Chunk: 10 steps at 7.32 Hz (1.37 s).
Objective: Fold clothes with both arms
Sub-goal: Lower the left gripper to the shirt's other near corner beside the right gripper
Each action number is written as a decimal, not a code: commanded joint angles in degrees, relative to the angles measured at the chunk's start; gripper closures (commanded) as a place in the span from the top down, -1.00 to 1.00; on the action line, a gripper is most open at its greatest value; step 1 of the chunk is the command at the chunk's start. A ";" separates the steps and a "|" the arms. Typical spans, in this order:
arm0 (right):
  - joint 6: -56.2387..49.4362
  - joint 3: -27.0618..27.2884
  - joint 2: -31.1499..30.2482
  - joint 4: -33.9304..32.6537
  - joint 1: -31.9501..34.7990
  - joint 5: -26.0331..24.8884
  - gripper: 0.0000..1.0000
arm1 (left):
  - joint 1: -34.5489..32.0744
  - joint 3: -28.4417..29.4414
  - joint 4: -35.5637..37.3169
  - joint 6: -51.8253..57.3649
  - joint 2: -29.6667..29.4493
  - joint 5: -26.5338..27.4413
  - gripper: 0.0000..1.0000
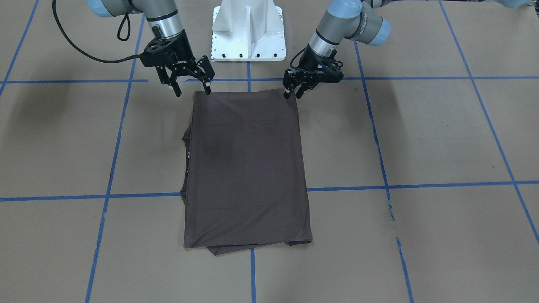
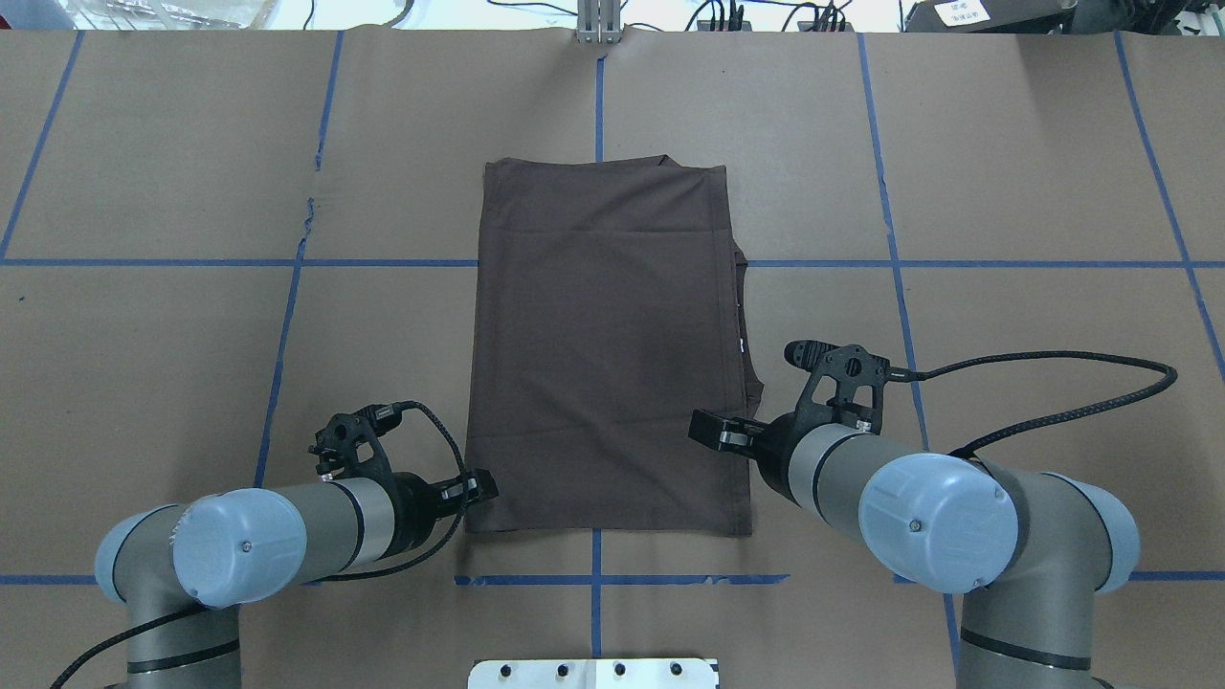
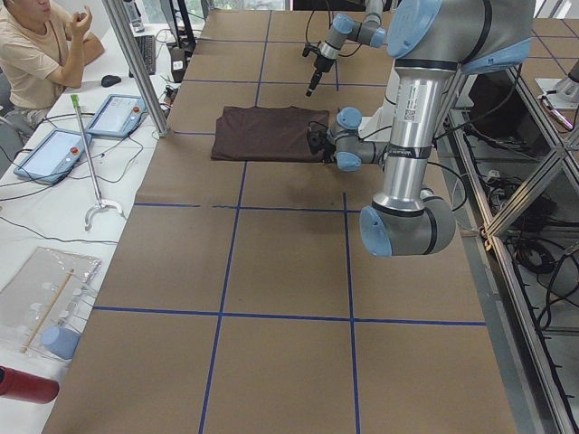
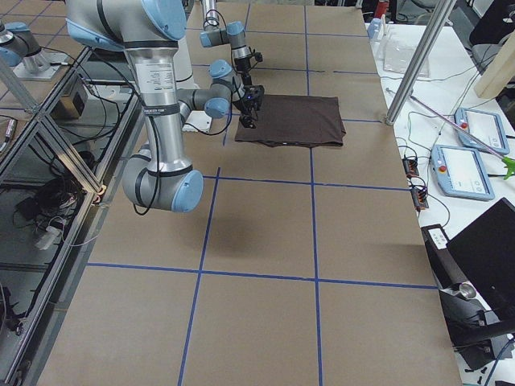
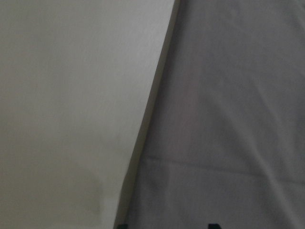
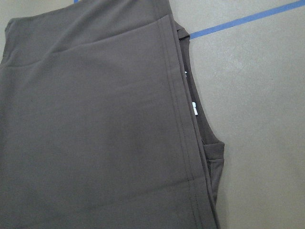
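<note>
T-shirt [image 2: 598,344] folded flat, worktop [image 2: 1005,383] centre. Overhead view: left end effector [image 1: 293,96] slightly parted over its 7 o'clock corner; right end effector [image 1: 193,92] spread wide, 5 o'clock corner. Risk: pinch catches top layer only, so stack slides and fold skews.

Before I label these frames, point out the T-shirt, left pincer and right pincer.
T-shirt [image 1: 248,168]: front-facing view, top layer's middle.
left pincer [image 1: 293,95]: front-facing view, between fingertips.
right pincer [image 1: 193,92]: front-facing view, between fingertips.

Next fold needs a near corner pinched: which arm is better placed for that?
Left, probably. The left gripper sits low at the T-shirt's near corner, cloth edge filling its wrist view. The right gripper hangs higher, fingers spread wide.
</note>
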 commanded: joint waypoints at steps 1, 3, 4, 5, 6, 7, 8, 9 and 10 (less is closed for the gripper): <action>0.00 -0.09 0.00 0.00 0.02 0.00 1.00 | 0.19 0.10 0.03 -0.04 0.02 -0.06 0.11; 0.00 -0.18 -0.09 0.00 0.02 -0.09 1.00 | 0.89 0.19 0.03 -0.04 -0.15 0.02 0.11; 0.00 -0.18 -0.26 0.00 0.02 -0.09 1.00 | 1.06 0.19 0.03 -0.04 -0.33 0.02 0.11; 0.00 -0.18 -0.26 0.00 -0.07 -0.09 1.00 | 1.33 0.19 0.03 -0.04 -0.50 0.02 0.11; 0.00 -0.26 -0.26 0.00 0.02 -0.09 1.00 | 1.33 0.19 0.03 -0.04 -0.51 0.02 0.03; 0.00 -0.26 -0.26 0.00 -0.07 -0.09 1.00 | 1.33 0.19 0.03 -0.04 -0.42 0.02 -0.09; 0.00 -0.26 -0.18 0.00 0.02 -0.09 1.00 | 1.42 0.28 0.03 -0.04 -0.42 0.02 -0.11; 0.00 -0.26 -0.26 0.00 0.02 -0.09 1.00 | 1.85 0.28 0.03 -0.04 -0.50 0.11 -0.11; 0.00 -0.26 -0.26 0.00 0.02 -0.09 1.00 | 2.55 0.28 0.03 -0.04 -0.51 0.03 -0.11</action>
